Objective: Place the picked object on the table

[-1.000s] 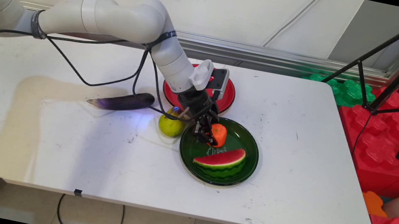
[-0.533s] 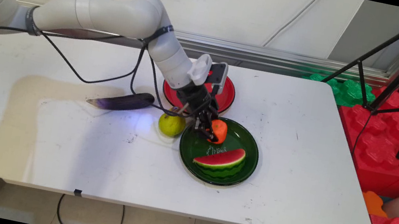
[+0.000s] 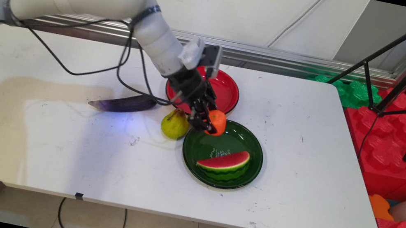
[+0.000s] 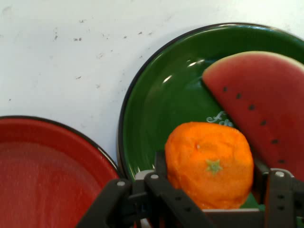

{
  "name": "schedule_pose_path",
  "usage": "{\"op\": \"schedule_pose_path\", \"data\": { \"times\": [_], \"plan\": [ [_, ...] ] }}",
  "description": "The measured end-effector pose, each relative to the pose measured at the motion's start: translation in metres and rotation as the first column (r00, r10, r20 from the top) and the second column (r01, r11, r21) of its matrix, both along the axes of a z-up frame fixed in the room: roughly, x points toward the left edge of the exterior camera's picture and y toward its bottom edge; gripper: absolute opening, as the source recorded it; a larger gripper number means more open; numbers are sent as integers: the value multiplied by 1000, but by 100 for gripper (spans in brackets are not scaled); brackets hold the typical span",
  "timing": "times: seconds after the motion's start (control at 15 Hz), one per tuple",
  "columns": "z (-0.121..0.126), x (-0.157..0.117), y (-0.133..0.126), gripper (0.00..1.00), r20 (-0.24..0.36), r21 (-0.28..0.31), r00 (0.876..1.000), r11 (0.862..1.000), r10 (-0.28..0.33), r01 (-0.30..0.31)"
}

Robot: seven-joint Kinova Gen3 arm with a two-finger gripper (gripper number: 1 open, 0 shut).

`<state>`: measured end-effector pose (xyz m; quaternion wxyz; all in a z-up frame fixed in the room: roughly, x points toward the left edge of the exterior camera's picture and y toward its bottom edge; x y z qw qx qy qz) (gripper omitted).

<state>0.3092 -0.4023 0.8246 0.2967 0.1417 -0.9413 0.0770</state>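
A round orange toy mandarin (image 3: pixel 217 122) is pinched between the jaws of the black two-finger gripper (image 3: pixel 206 123). It is held above the glossy dark-green plate's (image 3: pixel 252 139) rim. A red-fleshed toy watermelon slice (image 3: pixel 225 164) is seen on that plate.

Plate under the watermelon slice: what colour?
Dark green plate with a black rim; hand view shows it best.

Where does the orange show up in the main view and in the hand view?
Main view: the orange sits near the picture's middle, held in the tool over the green plate's far-left rim.
Hand view: lower middle-right, between the fingers.
Shared landmark: the watermelon slice on the green plate.
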Motion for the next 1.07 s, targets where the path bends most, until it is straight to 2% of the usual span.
{"op": "schedule_pose_path", "data": {
  "times": [0.27, 0.53, 0.87, 1.07],
  "plan": [
    [28, 20, 18, 0, -15, 14, 1000, 1000, 21, -20],
    [51, 43, 38, 0, -4, 37, 999, 999, 38, -38],
    [72, 80, 73, 0, 44, 92, 998, 995, 40, -44],
    [74, 96, 88, 0, 73, 116, 997, 992, 35, -43]
  ]
}}
